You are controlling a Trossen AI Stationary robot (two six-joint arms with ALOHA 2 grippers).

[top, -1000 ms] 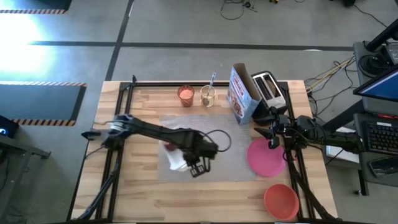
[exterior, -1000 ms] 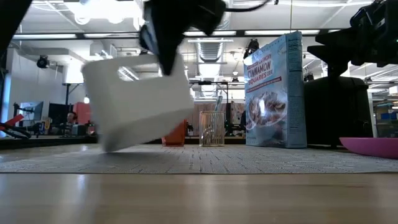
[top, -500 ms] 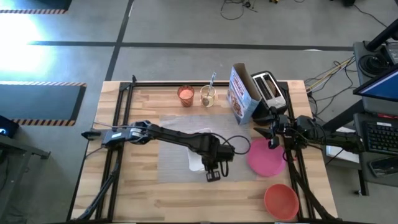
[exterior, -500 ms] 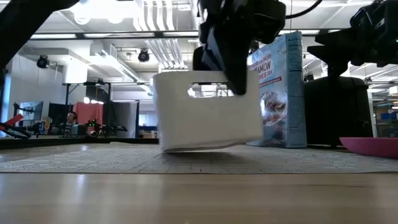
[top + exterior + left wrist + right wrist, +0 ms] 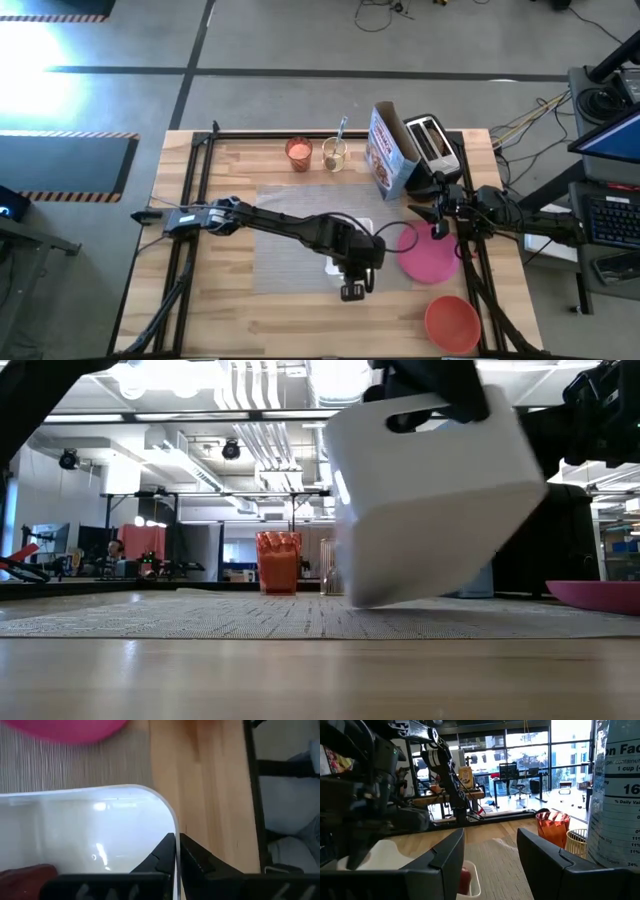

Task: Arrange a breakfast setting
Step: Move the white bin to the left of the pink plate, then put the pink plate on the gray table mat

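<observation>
The setting was barely begun: the left pincer [image 5: 352, 290] gripped a white bin's [image 5: 430, 500] wall above the mat [image 5: 290, 235], while the right pincer [image 5: 438, 215], fingers spread, waited beside the pink plate [image 5: 425, 255].

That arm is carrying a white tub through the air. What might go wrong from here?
The left gripper pinches only the thin rim of the white bin, which hangs tilted above the grey mat, so it may slip free. Something red lies inside the bin and might roll out. The bin is also close to the pink plate, so setting it down there may knock the plate.
</observation>
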